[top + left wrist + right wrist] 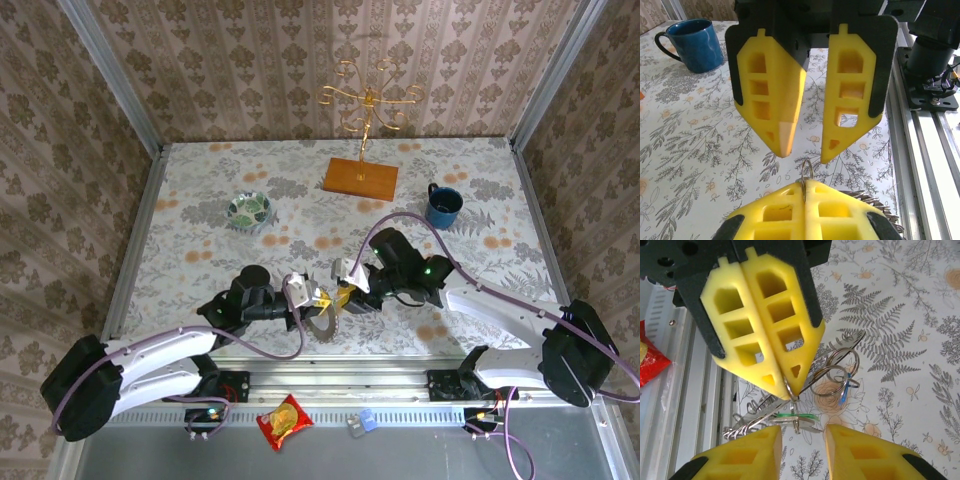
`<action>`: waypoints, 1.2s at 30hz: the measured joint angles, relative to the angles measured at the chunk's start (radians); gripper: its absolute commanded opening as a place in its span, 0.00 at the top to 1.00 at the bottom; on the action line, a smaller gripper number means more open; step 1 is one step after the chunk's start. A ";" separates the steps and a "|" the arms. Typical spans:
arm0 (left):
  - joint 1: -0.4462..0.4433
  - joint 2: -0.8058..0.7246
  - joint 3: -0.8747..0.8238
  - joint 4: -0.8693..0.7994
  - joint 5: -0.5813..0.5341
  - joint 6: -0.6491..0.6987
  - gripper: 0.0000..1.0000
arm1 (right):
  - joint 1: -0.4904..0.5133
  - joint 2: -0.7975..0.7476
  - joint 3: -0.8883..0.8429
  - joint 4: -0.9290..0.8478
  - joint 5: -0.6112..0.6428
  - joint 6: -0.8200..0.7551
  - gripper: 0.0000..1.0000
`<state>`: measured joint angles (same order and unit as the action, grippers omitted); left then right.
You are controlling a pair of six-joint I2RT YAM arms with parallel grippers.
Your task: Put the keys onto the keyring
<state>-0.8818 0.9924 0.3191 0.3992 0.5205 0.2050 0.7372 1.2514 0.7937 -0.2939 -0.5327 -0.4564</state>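
Pinching a thin wire loop (808,160) between pads pressed flat together, the left gripper (804,192) holds it upright over the table (200,200). In the left wrist view the right gripper (806,155) faces it from 12 o'clock, fingers apart with nothing between them. In the top view the keyring (322,328) shows at 6 o'clock of the two meeting grippers. From the right wrist, the green key (799,416) sits at 6 o'clock of the left fingertips and the blue key (842,396) at 4 o'clock. Whether either is already threaded I cannot tell. The step looks like threading. The left should stay rigid. The right should take one key by its head, close once centred, and feed it on slowly without twisting.
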 measured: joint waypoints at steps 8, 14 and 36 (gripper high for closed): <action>0.000 -0.014 -0.005 0.019 0.003 -0.002 1.00 | 0.000 0.035 0.000 0.026 -0.049 0.018 0.87; 0.001 -0.022 -0.005 0.028 0.003 -0.002 1.00 | -0.023 0.029 0.001 0.037 -0.097 0.023 1.00; 0.006 0.063 -0.140 0.487 -0.058 -0.154 1.00 | -0.061 0.072 0.001 0.098 -0.149 0.087 1.00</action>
<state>-0.8753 1.0557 0.1787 0.8864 0.4625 0.0513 0.6765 1.3239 0.7948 -0.1955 -0.6815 -0.3695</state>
